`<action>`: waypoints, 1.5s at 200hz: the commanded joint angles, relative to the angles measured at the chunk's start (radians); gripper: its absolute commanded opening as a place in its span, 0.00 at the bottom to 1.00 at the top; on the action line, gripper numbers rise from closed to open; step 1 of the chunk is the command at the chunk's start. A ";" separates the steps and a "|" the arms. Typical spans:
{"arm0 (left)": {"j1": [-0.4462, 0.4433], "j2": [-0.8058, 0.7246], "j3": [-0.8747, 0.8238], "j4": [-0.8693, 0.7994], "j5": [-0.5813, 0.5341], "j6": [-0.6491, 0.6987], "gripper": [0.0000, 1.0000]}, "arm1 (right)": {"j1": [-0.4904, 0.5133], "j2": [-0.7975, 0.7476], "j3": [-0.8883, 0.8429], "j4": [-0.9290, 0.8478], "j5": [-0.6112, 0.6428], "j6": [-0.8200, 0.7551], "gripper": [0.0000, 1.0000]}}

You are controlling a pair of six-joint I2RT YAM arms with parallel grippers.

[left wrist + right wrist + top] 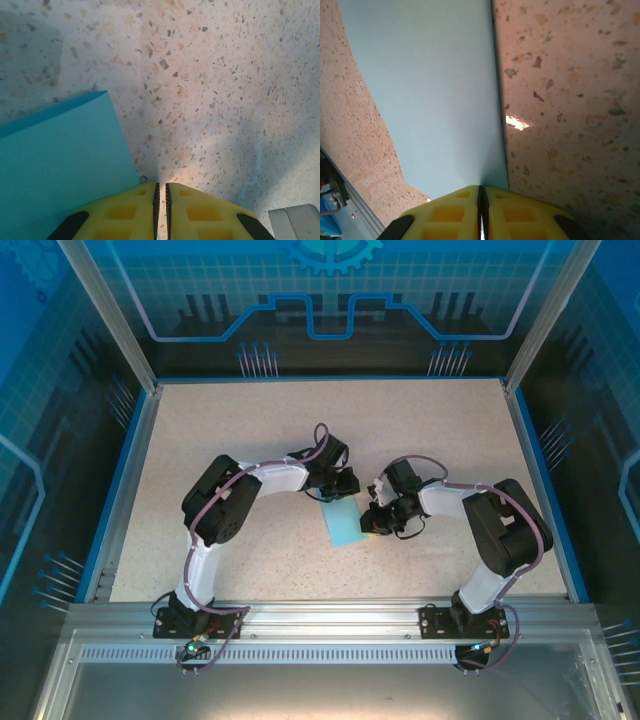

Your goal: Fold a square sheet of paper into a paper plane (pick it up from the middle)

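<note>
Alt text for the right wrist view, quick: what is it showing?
The right gripper has its yellow fingers closed together at the bottom of the frame, and the light-blue sheet of paper fans upward from their seam, apparently pinched at its near edge. Speckled table shows on both sides of the sheet.

Top camera overhead, far; wrist cameras near tabletop (250, 440); sheet (343, 525) shared.
</note>
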 commanded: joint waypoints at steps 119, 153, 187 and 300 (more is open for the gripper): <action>0.085 0.052 0.041 -0.024 -0.035 0.090 0.15 | 0.015 0.045 -0.075 -0.045 0.064 -0.014 0.11; 0.104 0.077 0.061 -0.035 -0.030 0.109 0.15 | 0.015 0.031 -0.078 -0.050 0.064 -0.014 0.12; 0.108 0.091 0.083 -0.049 -0.022 0.129 0.15 | 0.014 0.009 -0.064 -0.051 0.043 -0.013 0.12; 0.115 0.100 0.120 0.038 0.086 0.117 0.18 | 0.014 0.031 -0.072 -0.049 0.060 -0.009 0.12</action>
